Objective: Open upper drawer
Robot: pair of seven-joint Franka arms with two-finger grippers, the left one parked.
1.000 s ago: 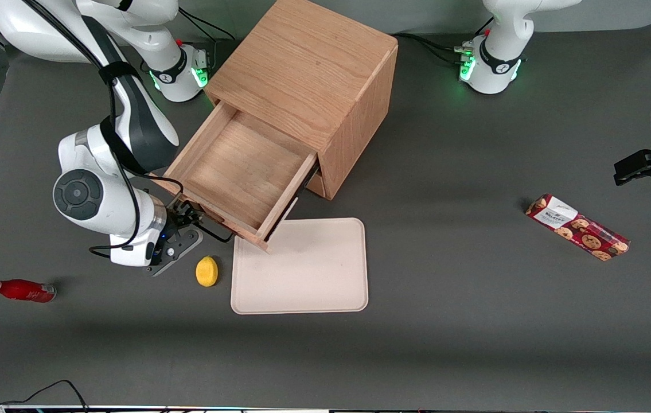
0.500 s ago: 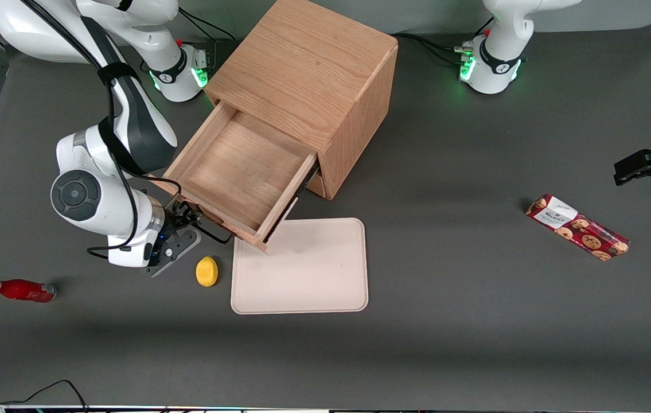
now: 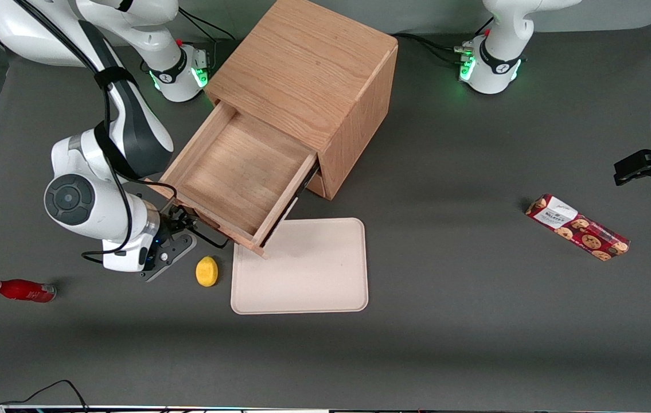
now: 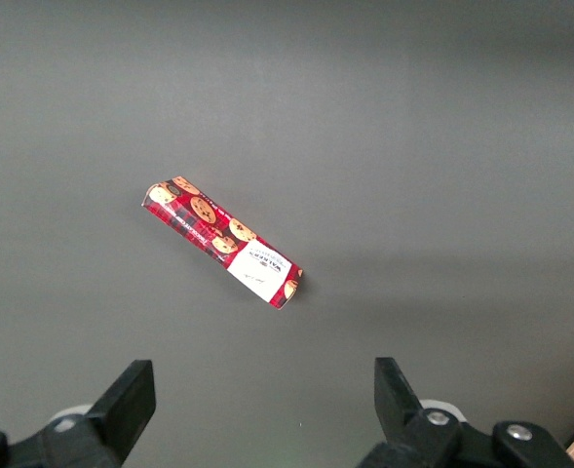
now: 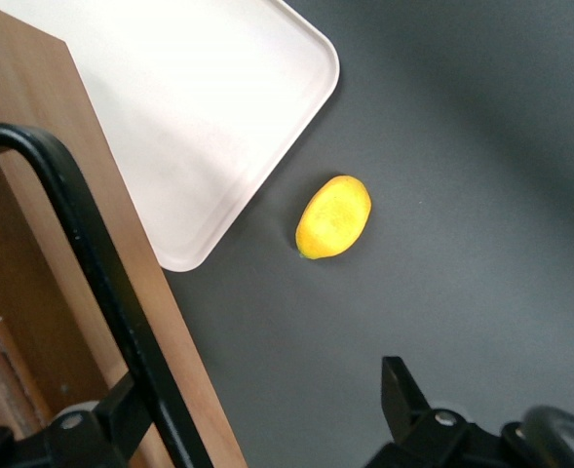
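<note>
The claw (image 3: 187, 221) is held high above the table at the pulled-out upper drawer (image 3: 239, 175), fingers spread around its handle (image 5: 101, 283); contact is hidden.

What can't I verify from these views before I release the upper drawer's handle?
- Lower drawer: hidden in the front view under the pulled-out upper drawer.
- Handle ends: cut off by the right wrist view's edges.
- Gripper at the handle: fingertip contact hidden by the handle bar; in the front view the arm's wrist covers it.

Grey table (image 3: 474, 321) carries cabinet (image 3: 308, 69), tray (image 3: 308, 275), lemon (image 3: 206, 271).
</note>
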